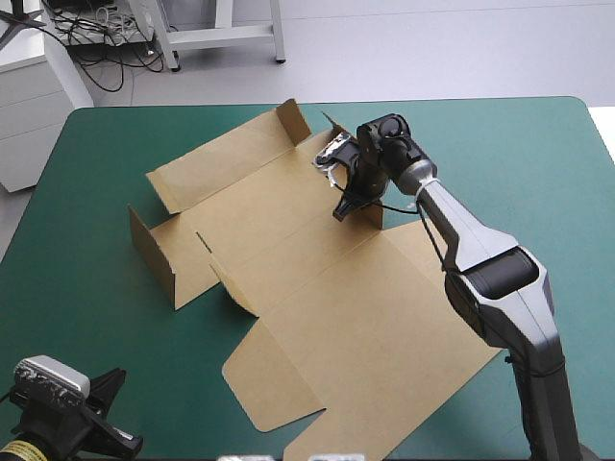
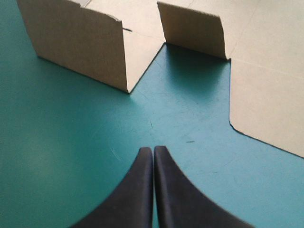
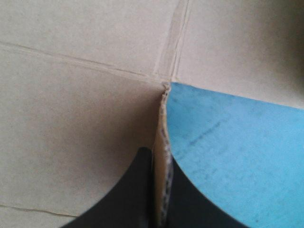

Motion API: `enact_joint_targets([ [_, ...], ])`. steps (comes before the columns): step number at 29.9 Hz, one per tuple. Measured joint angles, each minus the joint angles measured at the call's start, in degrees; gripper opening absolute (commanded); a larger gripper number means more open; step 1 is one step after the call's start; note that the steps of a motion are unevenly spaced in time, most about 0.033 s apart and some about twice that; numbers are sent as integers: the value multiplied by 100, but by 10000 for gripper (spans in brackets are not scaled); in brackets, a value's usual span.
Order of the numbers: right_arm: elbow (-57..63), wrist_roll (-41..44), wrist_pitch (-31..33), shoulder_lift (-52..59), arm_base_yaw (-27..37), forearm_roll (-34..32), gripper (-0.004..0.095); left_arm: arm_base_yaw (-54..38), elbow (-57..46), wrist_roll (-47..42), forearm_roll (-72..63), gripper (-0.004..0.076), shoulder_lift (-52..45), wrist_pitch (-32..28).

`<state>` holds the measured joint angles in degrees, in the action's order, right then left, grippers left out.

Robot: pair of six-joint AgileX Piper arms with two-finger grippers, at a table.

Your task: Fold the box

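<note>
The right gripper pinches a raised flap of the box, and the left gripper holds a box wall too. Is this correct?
Not quite. The left gripper holds nothing: in the left wrist view it is shut over the teal-green cover, apart from the box. The right gripper does pinch a flap.

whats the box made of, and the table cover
The box looks like corrugated cardboard, brown and matte: it has pressed crease lines, and the raw edge pinched in the right gripper shows layers. The teal-green cover looks like a smooth mat, perhaps rubber or vinyl, with a soft sheen and fine scratches.
</note>
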<state>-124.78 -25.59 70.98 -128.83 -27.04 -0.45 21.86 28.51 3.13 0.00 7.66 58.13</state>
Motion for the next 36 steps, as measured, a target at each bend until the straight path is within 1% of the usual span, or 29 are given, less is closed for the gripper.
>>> enact_joint_targets([
  [5, -331, -729, 0, 0, -336, 0, -15, 0, 0, 0, 0, -10, 0, 0],
  [10, -434, -1562, -130, 0, -664, 82, -15, 0, 0, 0, 0, -10, 0, 0],
  [18, -434, -3019, -318, -6, -1046, 607, -15, 0, 0, 0, 0, -10, 0, 0],
  [23, -434, -3617, -484, -11, -1161, 886, -15, 0, 0, 0, 0, -10, 0, 0],
  [27, -434, -3726, -558, -11, -1175, 967, -14, 0, 0, 0, 0, -10, 0, 0],
  [32, -434, -3310, -620, -17, -1175, 942, -14, 0, 0, 0, 0, -10, 0, 0],
  [36, -434, -3144, -698, -17, -1175, 890, 1, 0, 0, 0, 0, -10, 0, -7],
])
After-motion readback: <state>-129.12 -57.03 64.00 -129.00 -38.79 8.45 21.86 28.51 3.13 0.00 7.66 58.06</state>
